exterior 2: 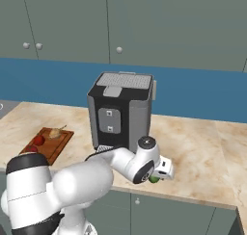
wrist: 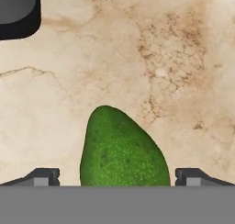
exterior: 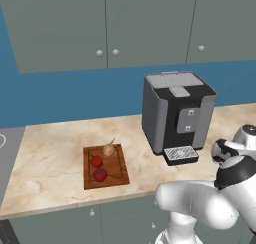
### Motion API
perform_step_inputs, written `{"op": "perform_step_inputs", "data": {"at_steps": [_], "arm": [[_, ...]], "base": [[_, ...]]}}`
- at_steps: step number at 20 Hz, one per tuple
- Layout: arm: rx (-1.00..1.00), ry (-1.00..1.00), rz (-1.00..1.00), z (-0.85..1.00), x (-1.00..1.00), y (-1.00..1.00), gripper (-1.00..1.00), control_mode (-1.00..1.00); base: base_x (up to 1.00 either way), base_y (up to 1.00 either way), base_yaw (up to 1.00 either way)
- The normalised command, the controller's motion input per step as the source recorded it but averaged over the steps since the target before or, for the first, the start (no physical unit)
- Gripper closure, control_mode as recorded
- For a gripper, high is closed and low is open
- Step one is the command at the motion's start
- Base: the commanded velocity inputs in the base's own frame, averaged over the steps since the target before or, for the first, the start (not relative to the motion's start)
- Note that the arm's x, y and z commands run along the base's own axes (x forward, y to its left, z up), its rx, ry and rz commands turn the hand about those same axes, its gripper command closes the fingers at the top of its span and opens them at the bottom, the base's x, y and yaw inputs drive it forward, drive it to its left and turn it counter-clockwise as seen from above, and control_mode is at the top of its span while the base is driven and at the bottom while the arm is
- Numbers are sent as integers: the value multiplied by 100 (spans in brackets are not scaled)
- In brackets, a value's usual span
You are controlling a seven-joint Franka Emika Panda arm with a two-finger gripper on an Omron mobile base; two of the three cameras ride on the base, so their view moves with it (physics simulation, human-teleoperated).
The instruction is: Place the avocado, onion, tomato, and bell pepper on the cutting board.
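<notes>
The cutting board point(exterior: 105, 166) lies at the lower left of the left base view, on the marble bench point(exterior: 50, 148), and already carries three of the four items: the onion point(exterior: 108, 149) with its pale stalk at the far end, and two red roundish things below it — one point(exterior: 96, 161) near the middle, one point(exterior: 100, 175) nearer the front edge. Which of the red pair is the tomato and which the bell pepper cannot be told at this size. By that count, three placements look done.

The avocado point(wrist: 123, 153) is the piece left. It sits on the bench well apart from the board, on the other side of the coffee machine point(exterior 2: 120, 114), showing as a green spot point(exterior 2: 154, 178) under the arm's hand at lower centre of the right base view. In the hand view it fills the lower middle, between the two fingertips of the tool point(wrist: 117, 178), which stand apart on either side of it — not yet clamped. What remains, by my judgement: close on the avocado, lift it, and carry it across to the board.
</notes>
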Motion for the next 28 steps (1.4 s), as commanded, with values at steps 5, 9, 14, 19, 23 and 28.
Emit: {"op": "perform_step_inputs", "data": {"at_steps": [5,9,14,19,23,28], "arm": [[0,2,0,-21,11,-4,100,-100],[1,-8,0,51,-11,-9,100,-100],[0,-17,3,83,-34,12,100,-100],[0,-9,3,76,-60,44,100,-100],[0,0,2,53,-62,76,100,-100],[-1,-6,3,37,-44,96,100,-100]], "base": [[0,0,0],[0,0,0],[0,0,0],[0,0,0],[0,0,0],[0,0,0]]}}
